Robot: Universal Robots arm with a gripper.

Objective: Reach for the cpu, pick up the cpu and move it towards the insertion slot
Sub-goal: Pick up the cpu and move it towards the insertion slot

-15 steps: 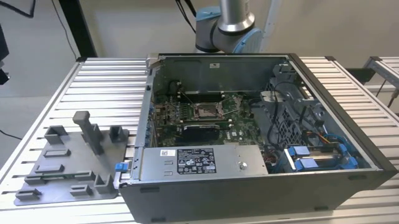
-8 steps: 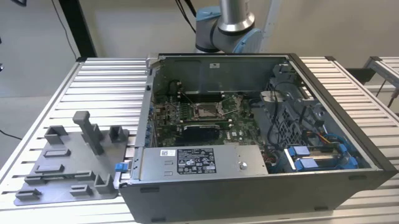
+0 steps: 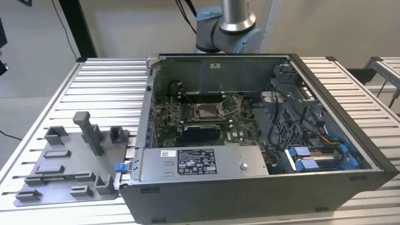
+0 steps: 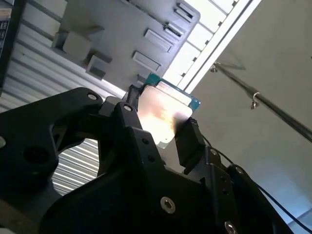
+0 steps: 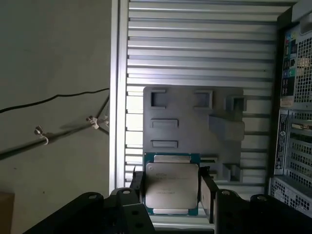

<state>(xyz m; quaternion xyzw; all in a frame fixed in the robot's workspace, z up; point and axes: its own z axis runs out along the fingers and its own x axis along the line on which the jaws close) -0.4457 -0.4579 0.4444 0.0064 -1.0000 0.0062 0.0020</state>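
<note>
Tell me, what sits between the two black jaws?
The cpu, a flat silvery chip, gripped between them in both wrist views, with the grey tray behind.

The cpu (image 5: 171, 184) is a flat square chip with a silvery top and green rim, pinched by its sides in the hand (image 5: 172, 194). The slot (image 3: 190, 111) is a metal-framed square with a brownish centre, flat on the green board (image 3: 236, 133).

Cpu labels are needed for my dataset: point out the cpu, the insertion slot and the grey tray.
cpu (image 5: 171, 187), first wrist view, centre of its silvery top.
insertion slot (image 3: 189, 110), exterior view, its brownish-grey centre.
grey tray (image 3: 81, 164), exterior view, bare flat base.
</note>
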